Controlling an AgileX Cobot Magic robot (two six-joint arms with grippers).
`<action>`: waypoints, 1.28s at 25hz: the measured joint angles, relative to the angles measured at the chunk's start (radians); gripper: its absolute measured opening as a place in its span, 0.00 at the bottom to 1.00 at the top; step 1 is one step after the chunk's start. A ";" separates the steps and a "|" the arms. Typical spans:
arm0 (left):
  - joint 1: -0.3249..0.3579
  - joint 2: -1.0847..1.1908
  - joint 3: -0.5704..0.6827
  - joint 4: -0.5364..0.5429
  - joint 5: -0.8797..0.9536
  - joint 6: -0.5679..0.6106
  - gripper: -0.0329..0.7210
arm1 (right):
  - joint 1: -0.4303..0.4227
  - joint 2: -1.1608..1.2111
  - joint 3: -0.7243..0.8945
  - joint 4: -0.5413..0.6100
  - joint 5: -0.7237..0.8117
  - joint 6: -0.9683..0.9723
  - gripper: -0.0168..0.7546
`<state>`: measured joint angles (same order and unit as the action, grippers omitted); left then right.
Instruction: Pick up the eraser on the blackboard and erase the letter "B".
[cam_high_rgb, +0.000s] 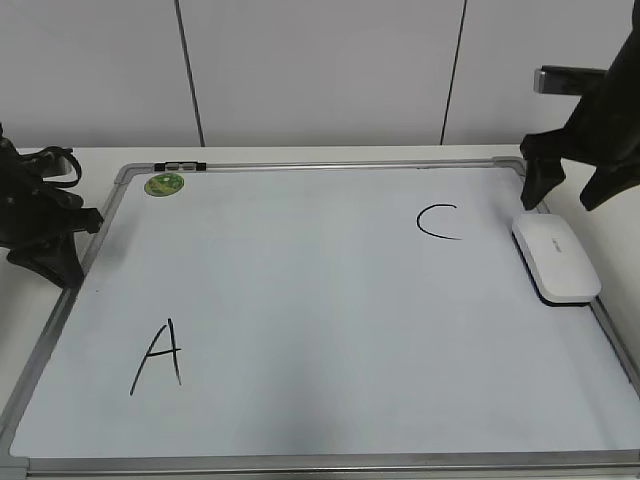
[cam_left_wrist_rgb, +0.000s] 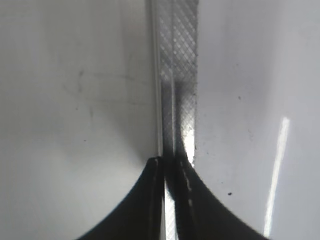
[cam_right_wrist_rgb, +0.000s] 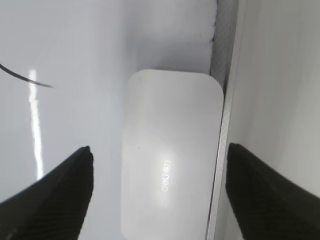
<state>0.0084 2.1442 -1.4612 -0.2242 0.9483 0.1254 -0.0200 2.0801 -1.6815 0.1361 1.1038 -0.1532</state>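
Observation:
The white eraser (cam_high_rgb: 555, 258) lies flat at the right edge of the blackboard (cam_high_rgb: 300, 300), against its grey frame. No letter "B" shows anywhere on the board; only a black "A" (cam_high_rgb: 158, 357) and a black "C" (cam_high_rgb: 438, 222) are visible. My right gripper (cam_high_rgb: 568, 195) is open and hovers above the eraser's far end. In the right wrist view its fingers (cam_right_wrist_rgb: 160, 149) straddle the eraser (cam_right_wrist_rgb: 170, 200) without touching it. My left gripper (cam_high_rgb: 62, 272) is shut and empty at the board's left edge, over the frame (cam_left_wrist_rgb: 175, 75).
A round green magnet (cam_high_rgb: 164, 184) sits at the board's far left corner, beside a small dark clip (cam_high_rgb: 180, 165) on the top frame. The board's right frame (cam_right_wrist_rgb: 225, 100) runs right beside the eraser. A white wall stands behind the table.

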 joint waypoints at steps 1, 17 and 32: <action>0.000 0.000 -0.002 0.000 0.002 0.000 0.06 | 0.000 0.000 -0.033 -0.003 0.030 0.000 0.84; -0.004 -0.015 -0.418 0.019 0.260 -0.017 0.58 | 0.011 -0.094 -0.238 0.004 0.127 -0.007 0.82; -0.102 -0.473 -0.426 0.074 0.297 -0.072 0.59 | 0.041 -0.553 -0.106 0.000 0.151 -0.009 0.79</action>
<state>-0.0934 1.6712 -1.8867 -0.1503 1.2457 0.0533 0.0210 1.5272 -1.7873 0.1361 1.2544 -0.1618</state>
